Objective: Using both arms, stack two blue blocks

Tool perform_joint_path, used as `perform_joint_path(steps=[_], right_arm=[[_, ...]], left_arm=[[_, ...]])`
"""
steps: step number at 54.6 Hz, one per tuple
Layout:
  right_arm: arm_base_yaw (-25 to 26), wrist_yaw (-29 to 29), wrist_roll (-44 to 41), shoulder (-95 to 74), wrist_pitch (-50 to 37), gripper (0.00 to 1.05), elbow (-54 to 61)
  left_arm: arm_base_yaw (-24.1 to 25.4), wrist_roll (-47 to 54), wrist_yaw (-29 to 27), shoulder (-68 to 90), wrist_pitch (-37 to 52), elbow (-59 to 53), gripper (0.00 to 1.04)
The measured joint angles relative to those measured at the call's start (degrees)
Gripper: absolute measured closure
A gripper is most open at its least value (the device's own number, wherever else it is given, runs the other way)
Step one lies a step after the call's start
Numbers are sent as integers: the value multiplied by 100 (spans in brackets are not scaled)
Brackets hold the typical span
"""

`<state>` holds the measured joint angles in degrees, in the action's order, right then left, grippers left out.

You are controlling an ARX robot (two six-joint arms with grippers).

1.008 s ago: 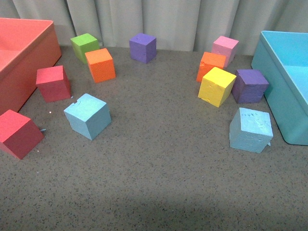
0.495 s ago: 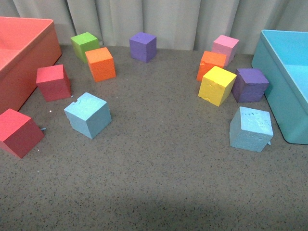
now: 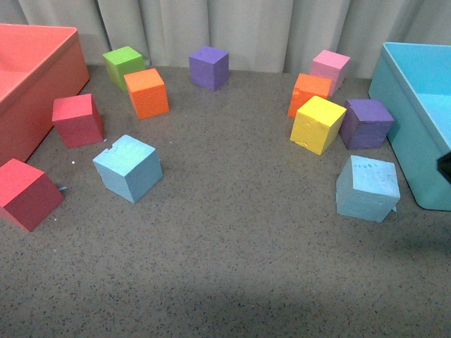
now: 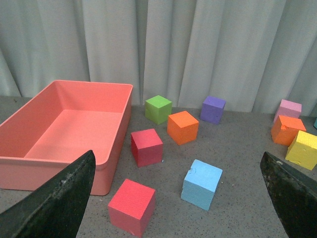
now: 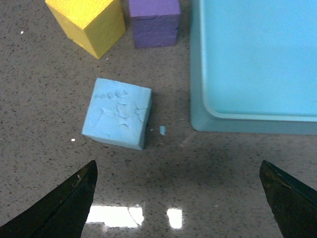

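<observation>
Two light blue blocks lie apart on the grey table. One is at the left (image 3: 127,167), near the red cubes. The other is at the right (image 3: 367,188), beside the turquoise bin. My left gripper (image 4: 177,154) is open and empty, high above the table, with the left blue block (image 4: 201,184) well ahead of its fingers (image 4: 59,198). My right gripper (image 5: 178,163) is open and empty above bare table, and the right blue block (image 5: 117,119) lies just beyond its fingers (image 5: 69,203). In the front view only a dark bit of the right arm (image 3: 445,165) shows.
A salmon bin (image 3: 42,84) stands at the left and a turquoise bin (image 3: 405,120) at the right. Two red cubes (image 3: 77,120), green (image 3: 124,65), orange (image 3: 147,92), purple (image 3: 209,68), pink (image 3: 330,70), yellow (image 3: 318,124) and another purple cube (image 3: 366,124) ring the back. A curtain hangs behind.
A dark bit of the right arm has come in at the front view's right edge. The blocks have not moved.
</observation>
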<state>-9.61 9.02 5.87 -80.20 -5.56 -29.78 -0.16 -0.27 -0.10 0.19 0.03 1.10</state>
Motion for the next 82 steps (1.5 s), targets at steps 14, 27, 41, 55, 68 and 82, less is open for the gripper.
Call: perform_joint_path(steps=[14,27,41,55,68,82], right_arm=[[-267,-352,828,-1497,645,9,-1163],[-422,-319,1220,-2238,765,9,-1742],[-522,-267,1440,-2922,953,9,-2205],[-533,-260,1530,-3309,1034,9,-2465],[-538,-221,1554,-3613,1126,38,-2586],[-675,-181,1543,-3412,1217,62,-2579]], left_arm=[[0,0,0,0,0,0,7],[0,0,-2,0,0,0,7],[0,0,0,0,0,0,7],[0,0,0,0,0,0,7],[0,0,-2,0,0,0,7],[0,0,-2,0,0,0,7]])
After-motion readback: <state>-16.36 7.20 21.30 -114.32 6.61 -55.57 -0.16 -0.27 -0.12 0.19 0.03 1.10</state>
